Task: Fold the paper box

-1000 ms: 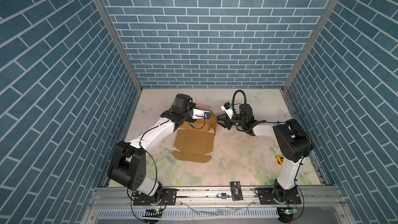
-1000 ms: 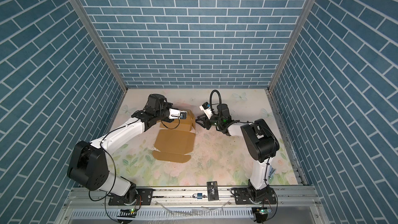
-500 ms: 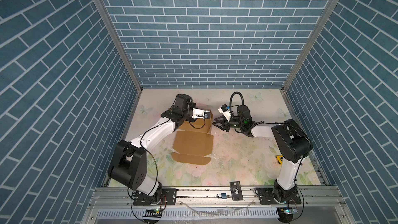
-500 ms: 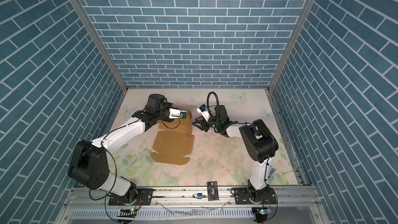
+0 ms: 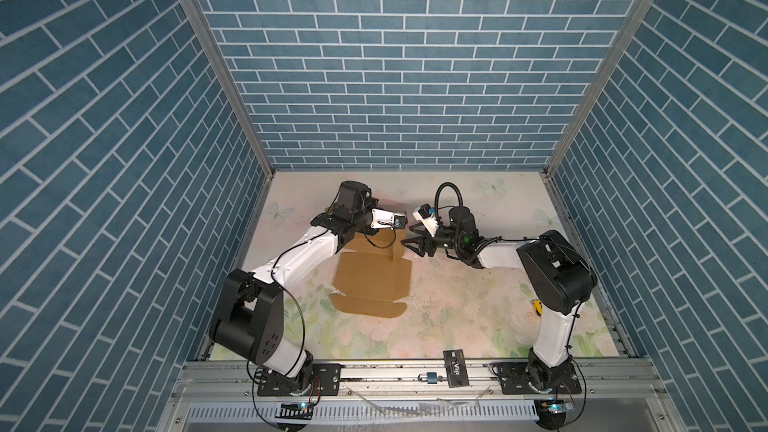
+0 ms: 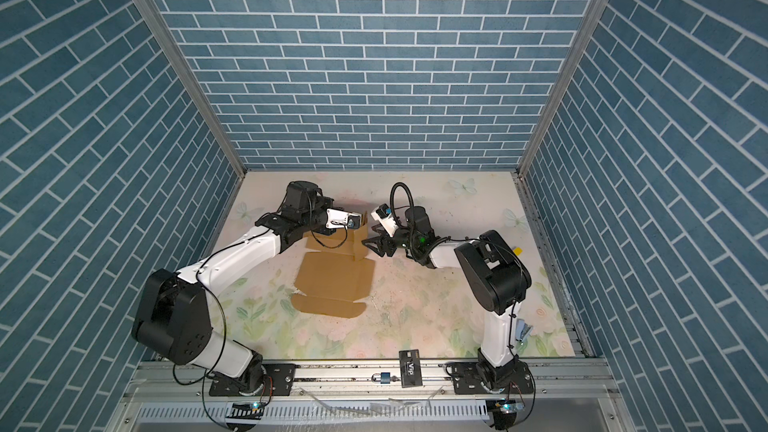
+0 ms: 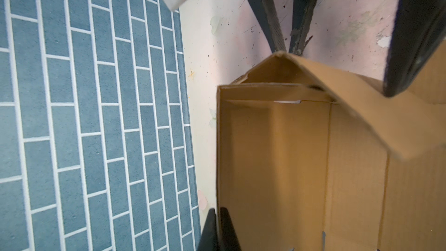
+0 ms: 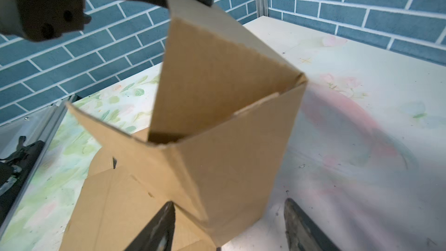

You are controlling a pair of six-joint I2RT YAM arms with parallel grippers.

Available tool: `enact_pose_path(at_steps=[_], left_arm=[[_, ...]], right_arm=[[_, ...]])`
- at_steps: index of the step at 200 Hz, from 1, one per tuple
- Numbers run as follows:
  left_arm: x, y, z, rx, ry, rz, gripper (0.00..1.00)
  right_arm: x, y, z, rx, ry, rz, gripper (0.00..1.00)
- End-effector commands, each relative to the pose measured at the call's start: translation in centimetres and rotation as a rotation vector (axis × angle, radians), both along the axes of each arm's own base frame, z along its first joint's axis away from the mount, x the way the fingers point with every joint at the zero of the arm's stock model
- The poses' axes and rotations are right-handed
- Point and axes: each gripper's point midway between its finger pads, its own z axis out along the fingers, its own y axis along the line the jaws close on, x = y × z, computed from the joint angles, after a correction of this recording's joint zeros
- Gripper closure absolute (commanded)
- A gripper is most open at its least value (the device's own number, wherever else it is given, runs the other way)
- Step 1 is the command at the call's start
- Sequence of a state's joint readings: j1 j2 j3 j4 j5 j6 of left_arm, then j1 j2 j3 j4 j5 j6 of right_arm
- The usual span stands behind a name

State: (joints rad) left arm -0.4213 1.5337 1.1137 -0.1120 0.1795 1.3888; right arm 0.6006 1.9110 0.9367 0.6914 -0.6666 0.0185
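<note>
Paper box: The paper box (image 5: pixel 372 280) lies just left of centre in both top views. Its near panels and a rounded-tab flap are flat on the table, and its far end is folded up into walls.
Raised end: At centre frame in the right wrist view, one tall flap of the paper box (image 8: pixel 217 73) stands upright, with a side wall bent round beside it.
Left gripper: The left gripper (image 7: pixel 217 231) sits at the bottom edge of the left wrist view. Its fingers are pinched tight on the rim of an upright cardboard wall.
Right gripper: The right gripper (image 5: pixel 409 241) reaches in from the right of the top views. Its fingers are spread wide on either side of the raised corner, and whether they touch the cardboard cannot be told.
Table: A floral-print table (image 5: pixel 457 309) carries the sheet and fills the lower middle of the frame.
Walls: Blue brick-pattern walls (image 5: pixel 395 76) close in the left, the right and the top of the frame.
Front rail: A small padlock (image 5: pixel 430 378) and a black card (image 5: pixel 456 367) rest on the metal rail (image 5: pixel 374 371) along the bottom.
</note>
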Motion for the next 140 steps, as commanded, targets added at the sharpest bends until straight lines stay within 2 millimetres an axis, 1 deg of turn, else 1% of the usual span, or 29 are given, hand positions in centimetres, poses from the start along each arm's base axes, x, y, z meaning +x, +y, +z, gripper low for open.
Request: enact_pose_path(at_steps=[1, 22, 31, 47, 70, 81, 89, 95, 111, 126, 140], left_arm=[[-0.6, 0.1, -1.3, 0.016, 0.036, -0.014, 1.00], [-0.8, 0.5, -2.0, 0.033, 0.035, -0.006, 1.00], [-0.9, 0.6, -1.9, 0.030, 0.034, -0.003, 1.00], [-1.2, 0.7, -2.0, 0.021, 0.048, 0.005, 0.99], [-1.5, 1.1, -3.0, 0.032, 0.064, 0.021, 0.97], [-1.5, 1.2, -2.9, 0.027, 0.060, 0.037, 0.97], [-1.5, 1.4, -2.8, 0.020, 0.064, 0.050, 0.96], [-1.5, 1.5, -2.8, 0.020, 0.066, 0.058, 0.96], [-1.5, 1.8, -3.6, 0.036, 0.069, 0.069, 0.95], [-1.6, 2.1, -3.8, 0.046, 0.063, 0.073, 0.92], [-1.7, 2.1, -3.7, 0.040, 0.072, 0.081, 0.91]], right_arm=[[1.2, 0.5, 1.1, 0.043, -0.086, -0.080, 0.29], [2.0, -0.1, 0.9, 0.050, -0.102, -0.164, 0.29], [2.2, -0.3, 1.0, 0.058, -0.100, -0.195, 0.29], [1.8, 0.1, 1.3, 0.073, -0.107, -0.202, 0.29], [1.3, 0.6, 0.4, 0.059, -0.105, -0.194, 0.29], [1.1, 0.6, 0.6, 0.066, -0.112, -0.197, 0.29], [0.9, 0.4, 0.8, 0.069, -0.119, -0.198, 0.29], [0.8, 0.3, 0.8, 0.068, -0.125, -0.200, 0.26], [0.6, -0.2, 0.2, 0.052, -0.138, -0.206, 0.21], [0.3, -0.2, -0.6, 0.037, -0.123, -0.197, 0.19], [-0.1, -0.1, -0.7, 0.042, -0.108, -0.174, 0.19]])
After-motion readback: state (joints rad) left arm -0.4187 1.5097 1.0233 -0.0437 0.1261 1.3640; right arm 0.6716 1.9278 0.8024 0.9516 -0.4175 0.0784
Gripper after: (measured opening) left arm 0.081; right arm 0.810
